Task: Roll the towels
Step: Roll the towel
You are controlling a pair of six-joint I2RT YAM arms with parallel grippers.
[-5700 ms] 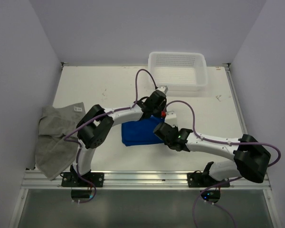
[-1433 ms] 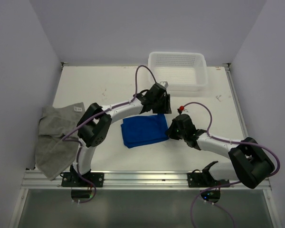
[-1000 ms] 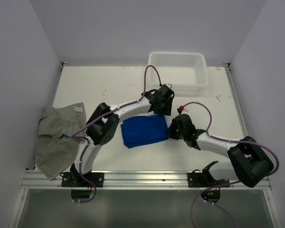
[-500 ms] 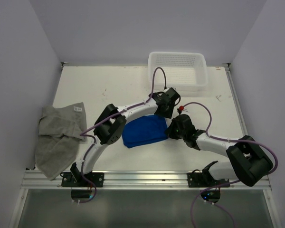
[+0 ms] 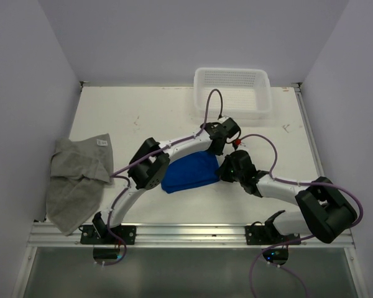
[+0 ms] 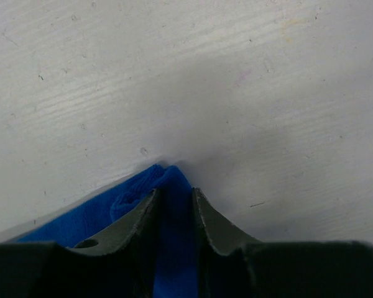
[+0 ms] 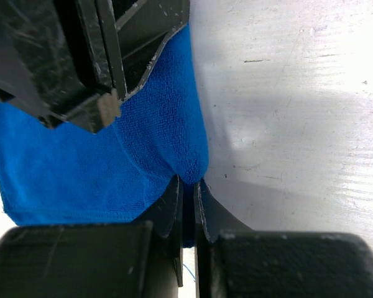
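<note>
Table (image 5: 143, 112): big and white, and all your things sit on it.
Grey towel (image 5: 74, 180): it lies crumpled at the left edge, well apart from your claws.
Basket (image 5: 236, 110): white with little holes, at the back on the right.
Blue towel (image 5: 189, 174): it lies folded in the middle of the table.
Left claw (image 6: 174, 192): you are pinching a fold of the blue towel at its corner.
Right claw (image 7: 188, 181): squeezed tight on the blue towel's edge, just beside your left claw.
</note>
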